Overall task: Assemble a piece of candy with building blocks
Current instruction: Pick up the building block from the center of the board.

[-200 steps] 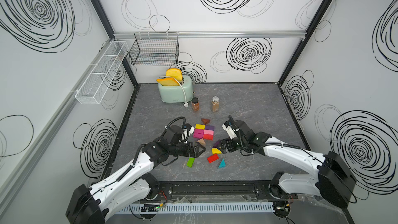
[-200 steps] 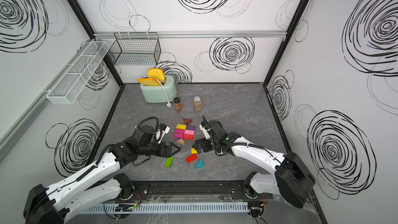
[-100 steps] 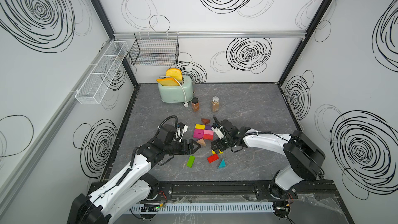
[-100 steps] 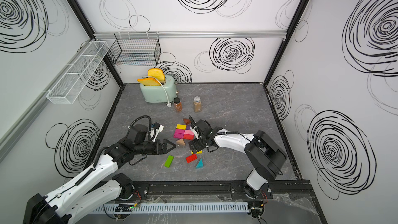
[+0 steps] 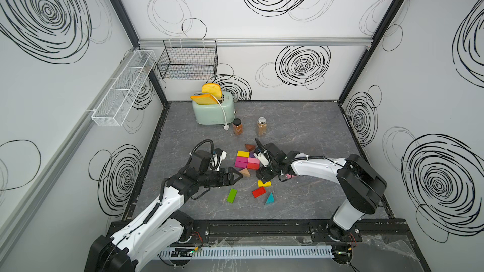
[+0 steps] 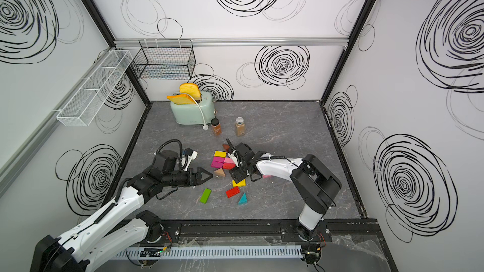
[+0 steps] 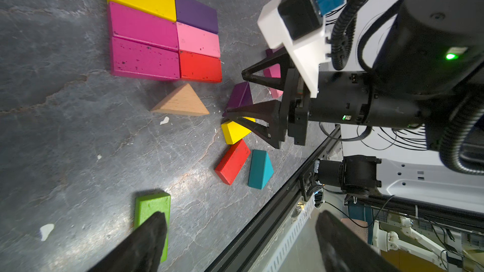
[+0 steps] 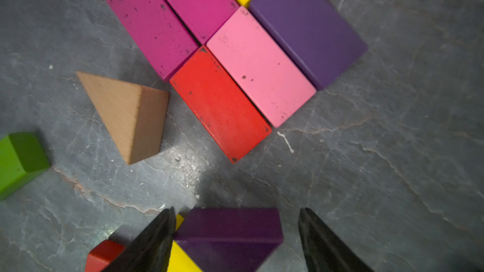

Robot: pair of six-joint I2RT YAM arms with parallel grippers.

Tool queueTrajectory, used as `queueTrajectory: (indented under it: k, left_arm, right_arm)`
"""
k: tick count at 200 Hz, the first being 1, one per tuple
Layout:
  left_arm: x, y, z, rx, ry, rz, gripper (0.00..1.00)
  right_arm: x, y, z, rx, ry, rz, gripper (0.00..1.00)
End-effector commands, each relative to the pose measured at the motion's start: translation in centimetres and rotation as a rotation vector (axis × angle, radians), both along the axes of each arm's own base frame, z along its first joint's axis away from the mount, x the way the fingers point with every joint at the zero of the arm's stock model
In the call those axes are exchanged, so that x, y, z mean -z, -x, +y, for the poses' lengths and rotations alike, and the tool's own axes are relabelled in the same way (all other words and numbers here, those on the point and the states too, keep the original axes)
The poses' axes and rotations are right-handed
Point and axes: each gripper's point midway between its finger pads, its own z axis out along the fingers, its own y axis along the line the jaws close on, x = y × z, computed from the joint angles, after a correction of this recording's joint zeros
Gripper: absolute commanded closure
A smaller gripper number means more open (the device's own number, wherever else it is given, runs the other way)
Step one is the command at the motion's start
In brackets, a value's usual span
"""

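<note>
Six flat building blocks in yellow, purple, magenta, pink and red (image 5: 247,159) lie packed in a rectangle at mid-table. A tan wedge (image 5: 245,172) rests just in front of it. My right gripper (image 8: 237,211) straddles a purple wedge (image 8: 230,231) on the table. One finger touches the wedge's edge and a gap remains at the other finger. A yellow block (image 5: 264,183), a red block (image 5: 258,192), a teal wedge (image 5: 270,199) and a green block (image 5: 232,195) lie nearer the front. My left gripper (image 5: 237,176) hangs open and empty beside the tan wedge.
A brown wedge (image 5: 249,147) lies behind the rectangle. Two spice jars (image 5: 237,126) and a mint toaster (image 5: 213,111) stand further back. A pink block (image 5: 289,176) peeks from under the right arm. The black front rail (image 5: 262,227) borders the table.
My right gripper has moved left onto the purple wedge, and its jaws have narrowed around it. The left gripper has barely shifted.
</note>
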Motion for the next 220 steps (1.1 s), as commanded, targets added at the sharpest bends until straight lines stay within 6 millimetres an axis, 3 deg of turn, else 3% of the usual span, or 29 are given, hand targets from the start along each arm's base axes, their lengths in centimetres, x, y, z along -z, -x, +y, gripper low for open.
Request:
queueTrajectory:
  k: [1, 39, 69, 125, 160, 220]
  left_arm:
    - [-0.1, -0.2, -0.2, 0.005, 0.03, -0.008, 0.06]
    - [-0.3, -0.3, -0.2, 0.004, 0.038, -0.008, 0.07]
    - [-0.3, -0.2, -0.1, 0.0, 0.041, -0.008, 0.07]
    - [-0.5, -0.2, 0.0, -0.003, 0.058, -0.008, 0.08]
    - [-0.6, -0.3, 0.1, -0.005, 0.067, -0.006, 0.08]
    - [-0.6, -0.5, 0.2, -0.009, 0.068, -0.008, 0.09]
  right_arm:
    - [-0.5, 0.4, 0.3, -0.051, -0.002, -0.016, 0.23]
    - [-0.1, 0.8, 0.3, -0.071, 0.01, -0.007, 0.26]
    - [-0.2, 0.6, 0.3, -0.071, 0.016, -0.017, 0.35]
    - [-0.2, 0.6, 0.4, -0.084, 0.039, -0.022, 0.36]
    - [-0.2, 0.5, 0.3, -0.08, 0.05, -0.03, 0.43]
    - [-0.5, -0.7, -1.6, 0.021, 0.056, -0.051, 0.54]
